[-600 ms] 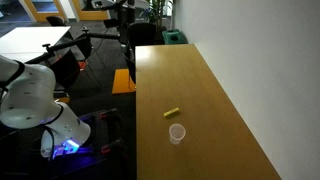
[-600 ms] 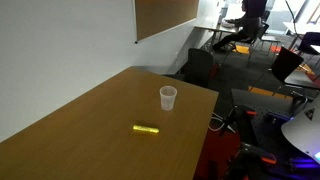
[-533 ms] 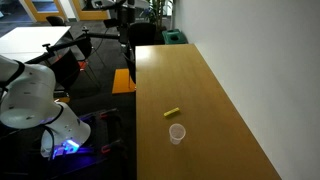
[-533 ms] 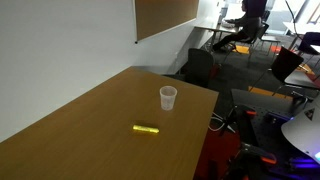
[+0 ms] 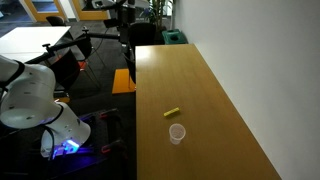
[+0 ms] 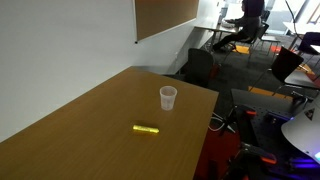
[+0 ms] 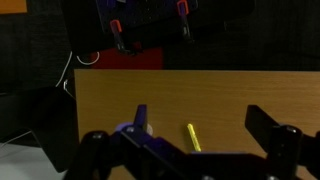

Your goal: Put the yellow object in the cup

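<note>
Yellow against the light wooden table (image 5: 190, 80), the yellow object (image 5: 172, 111) lies flat on the tabletop, near the cup (image 5: 177, 134) but not touching it. The cup stands upright with its open rim up, and both exterior views show a clear strip of wood between the two. The white robot arm (image 5: 25, 95) sits off to one side, beyond the table's long edge. In the wrist view the gripper (image 7: 180, 128) has its jaws wide apart, gripping nothing, and the yellow object shows on the wood between its dark fingers (image 7: 275, 135).
</note>
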Motion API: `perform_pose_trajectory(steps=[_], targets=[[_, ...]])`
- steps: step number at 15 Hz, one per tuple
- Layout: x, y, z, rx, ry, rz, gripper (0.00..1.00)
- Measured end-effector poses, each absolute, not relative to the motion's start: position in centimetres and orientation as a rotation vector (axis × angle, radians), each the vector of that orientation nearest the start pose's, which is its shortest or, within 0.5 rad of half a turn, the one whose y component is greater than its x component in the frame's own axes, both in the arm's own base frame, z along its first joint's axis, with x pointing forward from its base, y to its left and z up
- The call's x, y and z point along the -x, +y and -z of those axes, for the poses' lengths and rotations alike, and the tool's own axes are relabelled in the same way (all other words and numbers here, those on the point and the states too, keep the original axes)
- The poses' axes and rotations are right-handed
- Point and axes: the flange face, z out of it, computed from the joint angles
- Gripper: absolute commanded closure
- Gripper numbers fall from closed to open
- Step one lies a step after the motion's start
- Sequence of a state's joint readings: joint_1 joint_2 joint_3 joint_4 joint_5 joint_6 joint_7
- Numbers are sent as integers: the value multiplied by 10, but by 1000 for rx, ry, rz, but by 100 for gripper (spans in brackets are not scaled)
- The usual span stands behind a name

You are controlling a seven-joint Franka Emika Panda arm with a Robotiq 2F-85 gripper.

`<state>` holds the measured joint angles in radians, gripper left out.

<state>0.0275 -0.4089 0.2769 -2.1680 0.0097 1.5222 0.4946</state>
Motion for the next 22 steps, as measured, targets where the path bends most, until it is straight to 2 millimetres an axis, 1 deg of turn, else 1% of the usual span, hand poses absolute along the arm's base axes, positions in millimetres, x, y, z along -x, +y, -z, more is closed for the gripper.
perform_pose_trajectory(steps=[2, 5, 7, 9, 13, 18, 20, 22], targets=[[-389, 134, -535, 3308, 365, -259, 0], [-403, 129, -536, 3336, 328, -100, 0], [-415, 124, -530, 3348, 271, -3, 0], [-430, 117, -519, 3350, 200, 69, 0], [-460, 98, -484, 3314, 17, 98, 0], [-493, 71, -432, 3265, -189, 39, 0], [-503, 64, -411, 3250, -234, 16, 0], [-510, 62, -389, 3243, -240, -17, 0]])
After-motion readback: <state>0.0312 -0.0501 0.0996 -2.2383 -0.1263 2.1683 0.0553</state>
